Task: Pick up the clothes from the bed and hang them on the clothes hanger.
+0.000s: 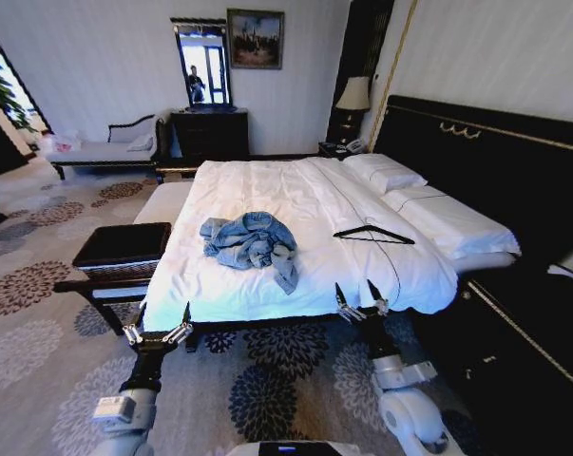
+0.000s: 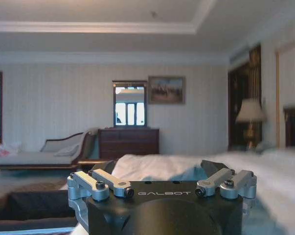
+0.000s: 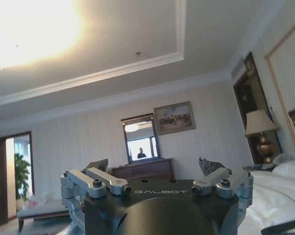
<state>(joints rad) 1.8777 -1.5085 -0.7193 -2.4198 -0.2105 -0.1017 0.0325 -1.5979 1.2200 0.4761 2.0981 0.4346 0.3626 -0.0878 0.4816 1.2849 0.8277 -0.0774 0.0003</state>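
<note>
Denim jacket (image 1: 251, 243) crumpled near the bed's (image 1: 267, 195) foot edge, hanger (image 1: 372, 234) beside it, both hands (image 1: 157, 332) (image 1: 361, 303) open over floral carpet (image 1: 39, 285).

Daylit room, ceiling light (image 3: 27, 27) blown out to glare (head view bends at its edges).

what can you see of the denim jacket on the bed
The denim jacket is light-blue, washed-looking cloth, crumpled into a loose heap with folds showing and one strip trailing toward the bed's near side. It lies on the white duvet of the bed, near the foot end, apart from the black hanger lying further toward the pillows. Nothing else touches it; both grippers hover short of the bed's edge.
</note>
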